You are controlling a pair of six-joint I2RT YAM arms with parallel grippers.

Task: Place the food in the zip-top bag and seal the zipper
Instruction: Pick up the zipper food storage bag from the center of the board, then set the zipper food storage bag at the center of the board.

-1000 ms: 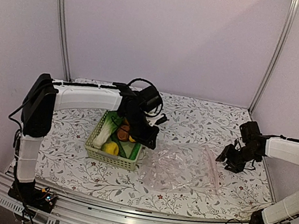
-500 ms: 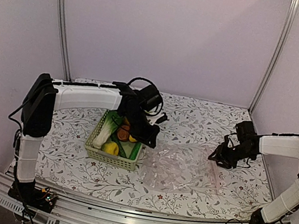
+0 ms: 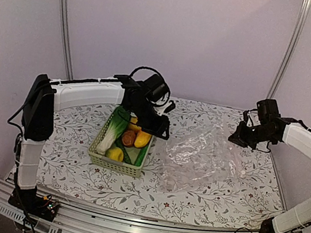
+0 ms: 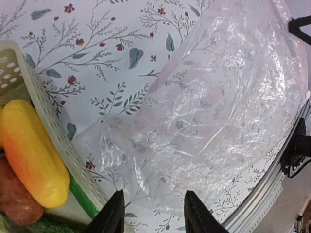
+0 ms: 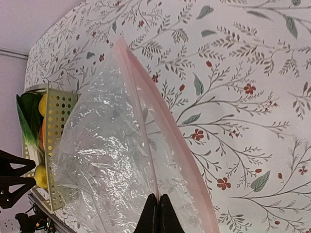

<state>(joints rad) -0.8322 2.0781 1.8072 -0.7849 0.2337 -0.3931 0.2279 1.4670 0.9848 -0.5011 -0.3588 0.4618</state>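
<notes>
Newly, right gripper [image 5: 158, 213] pinches large clear crinkly plastic bag [image 5: 107, 145] beside its pink zipper strip [image 5: 170, 145], lifting it off table [image 5: 252, 73]; left gripper [image 4: 150, 213] gapes empty. Loading looks next.

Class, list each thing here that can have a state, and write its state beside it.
bag: empty, one edge raised
zipper: raised with that edge; open or sealed cannot be told
basket: upright, holding the food
food: all in the basket
left gripper: open, empty
right gripper: shut on the bag beside the zipper
</notes>
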